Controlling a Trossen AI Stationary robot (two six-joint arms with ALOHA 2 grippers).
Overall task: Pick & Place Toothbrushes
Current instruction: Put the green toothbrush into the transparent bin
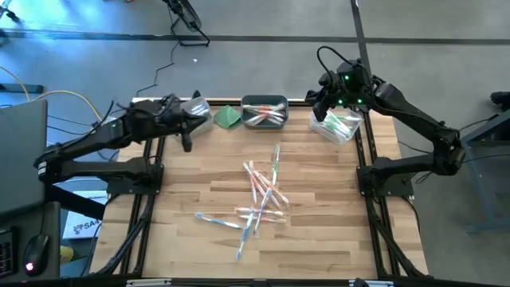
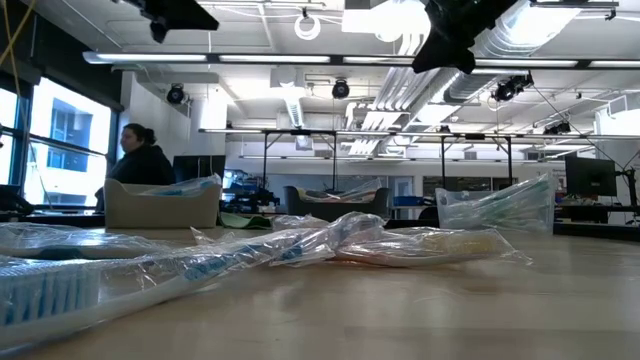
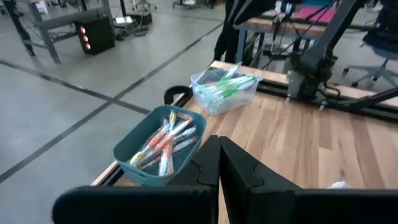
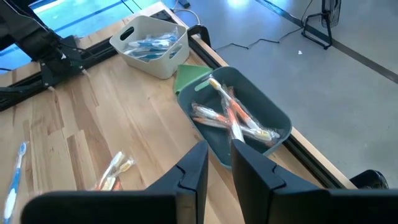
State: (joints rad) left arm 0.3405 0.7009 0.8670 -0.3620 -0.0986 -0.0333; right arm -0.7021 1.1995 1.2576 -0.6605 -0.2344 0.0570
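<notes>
Several wrapped toothbrushes (image 1: 259, 199) lie in a loose pile on the middle of the wooden table (image 1: 319, 239). Along the far edge stand a white bin (image 4: 152, 43) with blue ones, a teal bin (image 1: 264, 112) with pink-orange ones and a clear bin (image 1: 339, 126) with green ones. My left gripper (image 3: 219, 155) is shut and empty, raised over the far left of the table beside the white bin. My right gripper (image 4: 217, 165) hangs above the far right by the clear bin, its fingers a little apart with nothing between them.
A folded green cloth (image 1: 229, 117) lies between the white and teal bins. A person (image 2: 140, 160) sits in the room beyond the far edge. Bare wood lies at the table's left and right of the pile and along the near edge.
</notes>
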